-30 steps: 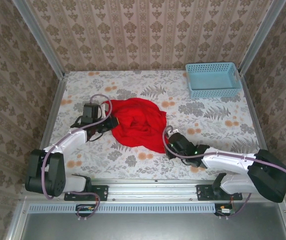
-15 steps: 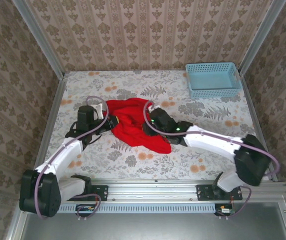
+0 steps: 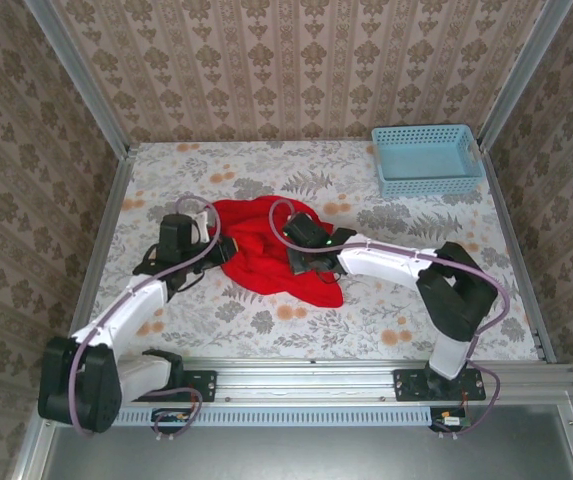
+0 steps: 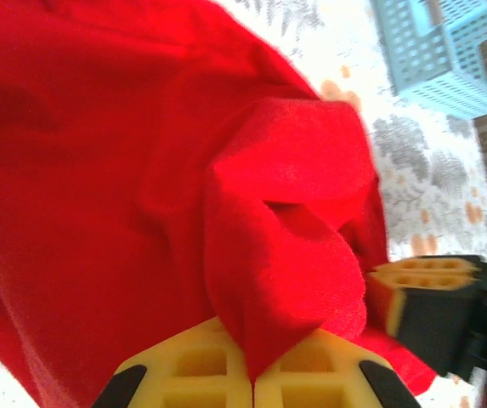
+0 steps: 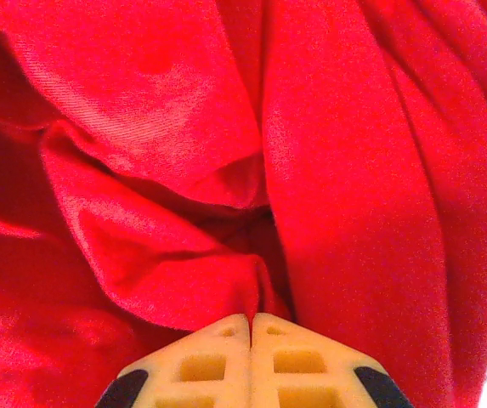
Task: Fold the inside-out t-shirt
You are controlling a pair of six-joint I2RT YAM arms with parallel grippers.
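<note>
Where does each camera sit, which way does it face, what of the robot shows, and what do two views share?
Top external: above and behind the bases, facing down at the table; left arm and right arm both reach the red t-shirt.
Left wrist: on the left arm, facing along its left fingers, shut on a shirt fold, toward the blue basket.
Right wrist: on the right arm, close on cloth; right fingers shut on a fold.
Shared: top external and left wrist both show the blue basket.

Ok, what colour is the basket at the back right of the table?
The basket is light blue, with an open grid wall. It shows best in the top external view.
</note>
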